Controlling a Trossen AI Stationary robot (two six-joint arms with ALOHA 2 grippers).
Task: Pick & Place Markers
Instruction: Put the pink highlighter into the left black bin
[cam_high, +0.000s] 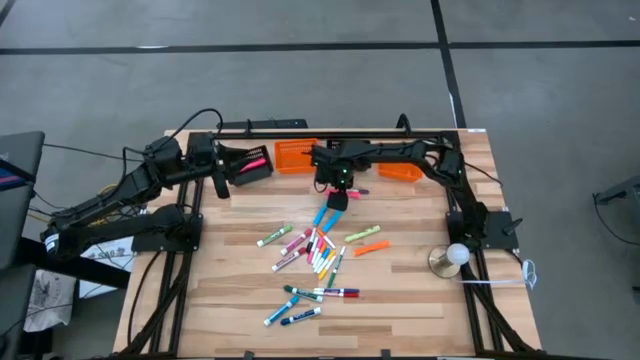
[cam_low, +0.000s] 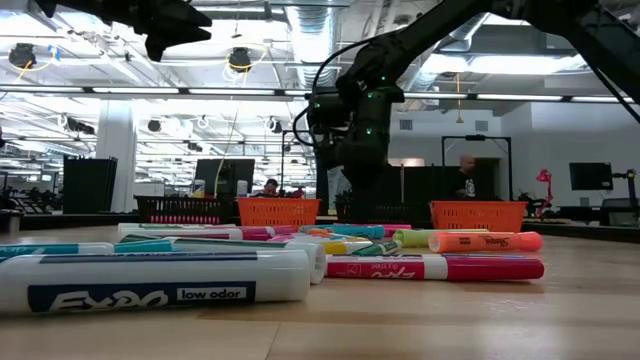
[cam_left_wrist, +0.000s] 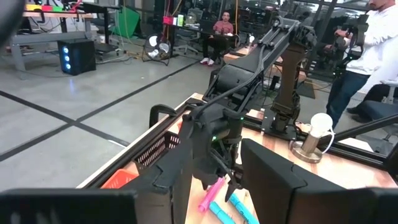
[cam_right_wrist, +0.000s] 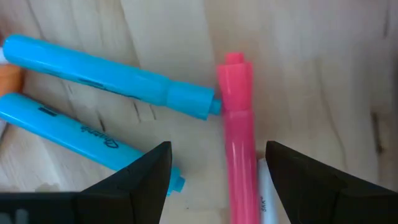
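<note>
Many markers lie loose on the wooden table: a pile (cam_high: 315, 250) at the middle and a few more (cam_high: 300, 300) nearer the front edge. My right gripper (cam_high: 337, 197) points down, open, low over the pile's far end. In the right wrist view a pink marker (cam_right_wrist: 239, 124) lies flat on the wood between its fingers (cam_right_wrist: 149, 180), untouched as far as I can see. Two blue markers (cam_right_wrist: 106, 74) lie beside it. My left gripper (cam_high: 225, 175) hangs open, level and high above the table's far left, with nothing between its fingers (cam_left_wrist: 171, 180).
A black mesh basket (cam_high: 250, 165) with pink markers inside and an orange basket (cam_high: 295, 155) stand at the far edge. A second orange basket (cam_high: 400, 172) sits farther right. A bulb on a round base (cam_high: 455, 255) stands at the right edge. People are in the room beyond.
</note>
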